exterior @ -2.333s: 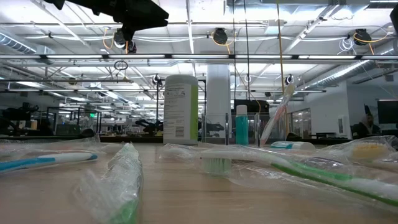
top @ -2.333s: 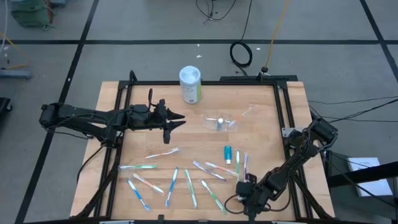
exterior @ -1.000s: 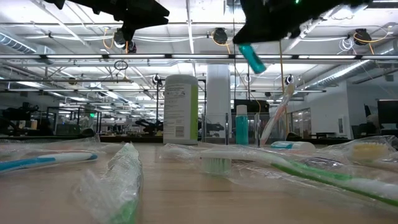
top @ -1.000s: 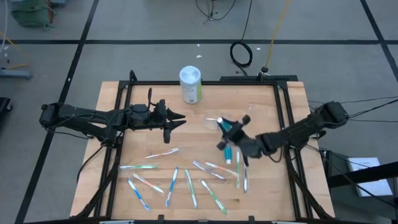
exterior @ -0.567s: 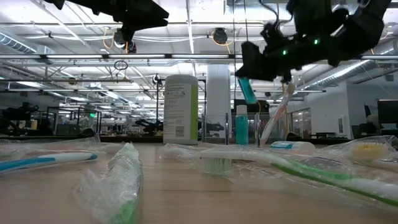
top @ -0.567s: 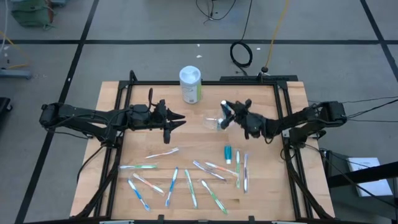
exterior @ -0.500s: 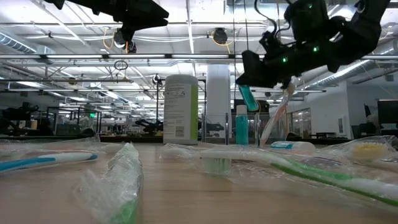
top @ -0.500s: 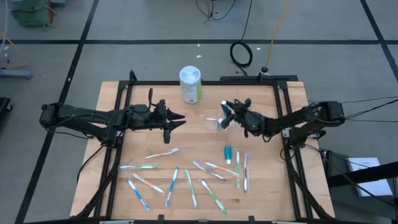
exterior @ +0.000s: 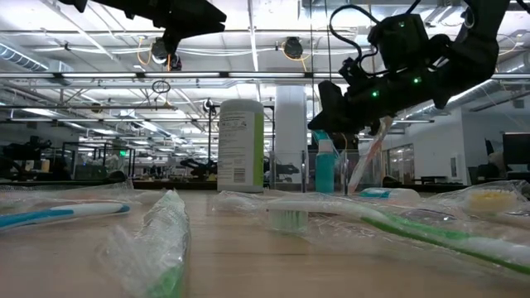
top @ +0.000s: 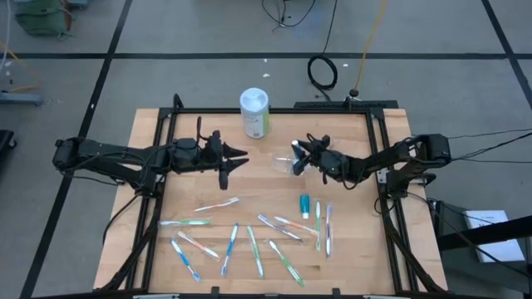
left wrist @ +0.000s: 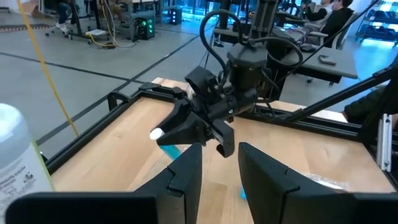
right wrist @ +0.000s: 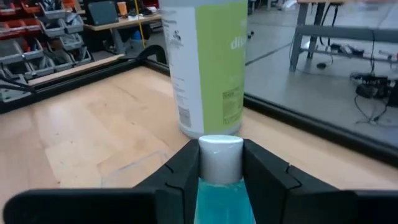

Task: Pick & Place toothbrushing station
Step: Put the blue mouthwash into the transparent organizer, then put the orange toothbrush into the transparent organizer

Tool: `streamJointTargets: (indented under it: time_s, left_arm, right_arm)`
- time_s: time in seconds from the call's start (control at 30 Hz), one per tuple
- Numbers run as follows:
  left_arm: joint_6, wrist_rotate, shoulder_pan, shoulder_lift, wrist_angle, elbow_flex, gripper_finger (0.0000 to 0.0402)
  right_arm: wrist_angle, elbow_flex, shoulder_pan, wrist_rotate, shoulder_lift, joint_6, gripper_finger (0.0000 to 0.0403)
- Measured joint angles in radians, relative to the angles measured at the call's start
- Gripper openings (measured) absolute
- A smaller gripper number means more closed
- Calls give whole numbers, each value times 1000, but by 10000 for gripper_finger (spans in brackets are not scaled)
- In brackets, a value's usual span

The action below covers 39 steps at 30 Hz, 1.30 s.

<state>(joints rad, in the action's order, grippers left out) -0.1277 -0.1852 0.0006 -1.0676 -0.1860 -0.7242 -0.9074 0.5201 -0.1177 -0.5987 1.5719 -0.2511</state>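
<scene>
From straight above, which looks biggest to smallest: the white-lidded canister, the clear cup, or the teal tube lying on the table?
1. Canister, clearly largest.
2. Clear cup, partly hidden by the right gripper.
3. Teal tube, smallest; the hidden part of the cup makes this gap less certain.

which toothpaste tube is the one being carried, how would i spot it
Look at the wooden table, right of the white-lidded canister. The right tool holds a teal toothpaste tube with a white cap over the clear cup, the only tube held up off the table.
</scene>
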Motion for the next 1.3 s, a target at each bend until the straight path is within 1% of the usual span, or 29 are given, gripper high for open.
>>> streamJointTargets:
  time_s: [0.1,0.2,0.4,0.57,0.63,0.77,0.9,1.07,1.17,1.3]
  left_arm:
    - [2,0,0,0,1,0,108]
    - [2,0,0,0,1,0,108]
    - [2,0,0,0,1,0,108]
    - [-6,0,0,0,2,0,108]
    - [-6,0,0,0,2,0,108]
    - [-8,0,-2,-4,25,0,108]
    - [-31,2,-3,-12,56,0,108]
    - [-67,2,-9,-40,75,1,108]
    - [-77,4,-20,-67,82,-1,108]
    - [-78,5,-39,-112,68,-1,108]
  right_arm:
    - [21,0,0,0,0,-54,103]
    - [55,1,-1,0,0,-64,117]
    - [53,1,0,-1,0,5,151]
    - [56,1,0,-1,-7,16,182]
    - [47,1,0,-2,-16,51,193]
    - [60,1,16,-2,-58,115,206]
    - [101,1,46,-2,-131,148,210]
    - [233,1,93,-2,-254,184,210]
    - [349,1,134,-2,-330,185,210]
    - [507,1,211,16,-401,123,210]
